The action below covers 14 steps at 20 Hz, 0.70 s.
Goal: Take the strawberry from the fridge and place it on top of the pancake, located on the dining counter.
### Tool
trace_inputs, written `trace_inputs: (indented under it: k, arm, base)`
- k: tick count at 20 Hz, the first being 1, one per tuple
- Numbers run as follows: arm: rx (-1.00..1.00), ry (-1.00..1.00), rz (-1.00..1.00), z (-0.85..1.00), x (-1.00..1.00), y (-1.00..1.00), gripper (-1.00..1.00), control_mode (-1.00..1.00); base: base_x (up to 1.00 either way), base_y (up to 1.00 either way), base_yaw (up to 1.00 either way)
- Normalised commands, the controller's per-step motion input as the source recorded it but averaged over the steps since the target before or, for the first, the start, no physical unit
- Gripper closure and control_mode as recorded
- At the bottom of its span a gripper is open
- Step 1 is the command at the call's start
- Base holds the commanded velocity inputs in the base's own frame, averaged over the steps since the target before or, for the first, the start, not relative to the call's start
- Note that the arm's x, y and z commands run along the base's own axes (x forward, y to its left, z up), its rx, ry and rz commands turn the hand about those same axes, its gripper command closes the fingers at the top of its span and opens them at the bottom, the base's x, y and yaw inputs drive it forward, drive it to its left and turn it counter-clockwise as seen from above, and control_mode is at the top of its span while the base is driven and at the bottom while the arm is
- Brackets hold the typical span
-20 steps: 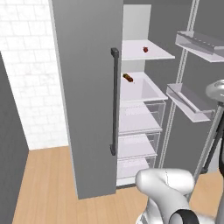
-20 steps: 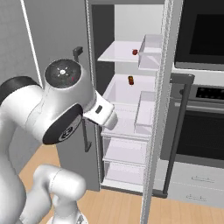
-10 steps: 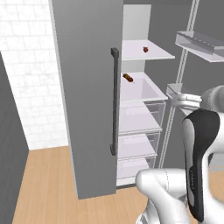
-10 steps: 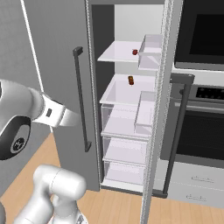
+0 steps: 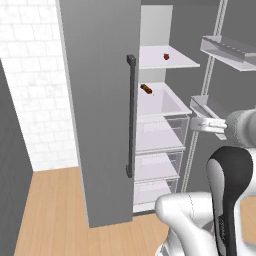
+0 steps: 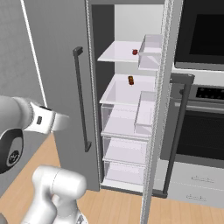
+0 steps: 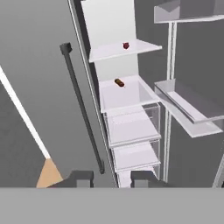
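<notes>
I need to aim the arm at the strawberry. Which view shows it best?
The right base view: the strawberry sits unobstructed on the fridge's top shelf. The left base view and hand view show it too, as a similarly small berry.

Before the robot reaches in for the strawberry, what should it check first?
1. Fridge door open: ok, the right door stands wide.
2. Strawberry in sight: ok, alone on the top shelf.
3. Not mixed up with the sausage: ok, that lies one shelf lower.
4. Claw empty: ok, nothing between the tips.
5. Claw open wide enough: ok, the tips are well apart.
6. Claw near the berry: not ok, far away.
</notes>
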Motion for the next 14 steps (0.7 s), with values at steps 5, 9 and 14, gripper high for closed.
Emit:
trace_inputs:
  k: [5, 9, 14]
  arm:
    - [-0.06, -0.06, 0.12, 0.04, -0.56, 0.06, -1.00, -1.00]
    - [-0.07, -0.11, -0.09, 0.00, -0.45, 0.10, -1.00, -1.00]
    - [-0.03, -0.03, -0.08, 0.00, -0.34, 0.03, -1.00, -1.00]
  base:
    - [0.00, 0.00, 0.00]
    - [0.00, 0.00, 0.00]
    - [0.00, 0.00, 0.00]
